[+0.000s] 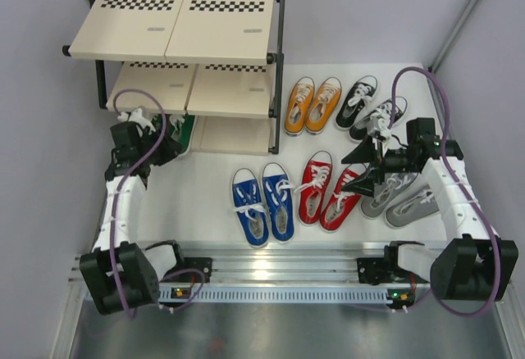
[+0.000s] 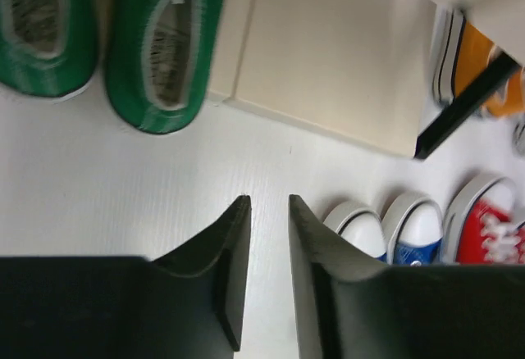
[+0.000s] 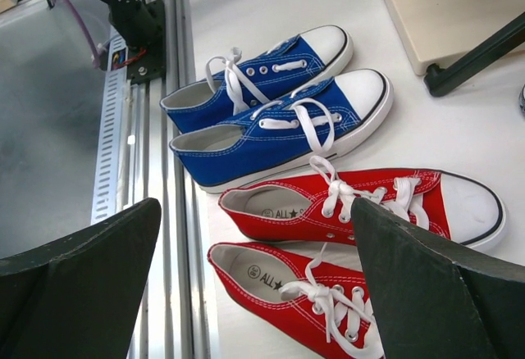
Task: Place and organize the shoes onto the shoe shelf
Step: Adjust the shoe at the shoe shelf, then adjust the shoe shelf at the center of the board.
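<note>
Gaping right gripper [image 3: 254, 207] jaws hold nothing; left gripper [image 2: 268, 203] jaws barely parted.

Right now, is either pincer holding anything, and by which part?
Nothing is held. The left pincer has a narrow gap, with only bare table showing through it. The right pincer is wide open over the red shoes.

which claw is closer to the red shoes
Right. The right claw hangs open directly over the red shoes; the left claw is far off to their left, by the green shoes at the shelf.
</note>
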Action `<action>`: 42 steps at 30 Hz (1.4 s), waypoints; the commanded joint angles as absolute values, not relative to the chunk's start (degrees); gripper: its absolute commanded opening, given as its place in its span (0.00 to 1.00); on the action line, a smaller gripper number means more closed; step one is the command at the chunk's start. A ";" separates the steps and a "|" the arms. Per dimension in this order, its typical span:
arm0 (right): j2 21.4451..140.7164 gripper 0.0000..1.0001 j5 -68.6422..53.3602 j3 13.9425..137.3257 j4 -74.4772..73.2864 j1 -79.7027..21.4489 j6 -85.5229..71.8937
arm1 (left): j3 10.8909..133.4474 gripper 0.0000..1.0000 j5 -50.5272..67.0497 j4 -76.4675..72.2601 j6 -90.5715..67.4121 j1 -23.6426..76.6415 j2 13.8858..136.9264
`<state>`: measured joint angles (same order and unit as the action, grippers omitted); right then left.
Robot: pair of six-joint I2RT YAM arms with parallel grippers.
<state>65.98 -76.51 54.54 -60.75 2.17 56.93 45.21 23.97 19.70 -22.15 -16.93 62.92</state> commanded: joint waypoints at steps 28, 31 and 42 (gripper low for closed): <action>66.00 0.99 -76.20 56.25 -61.17 3.25 61.87 | 34.72 0.00 -14.67 -18.53 44.73 17.40 76.72; 66.27 0.99 -76.29 56.34 -61.52 3.25 62.40 | 34.98 0.00 -15.47 -22.85 46.58 17.40 80.06; 67.32 0.99 -76.64 57.30 -65.13 3.25 66.09 | 40.87 0.00 -16.61 -23.64 47.64 17.31 94.38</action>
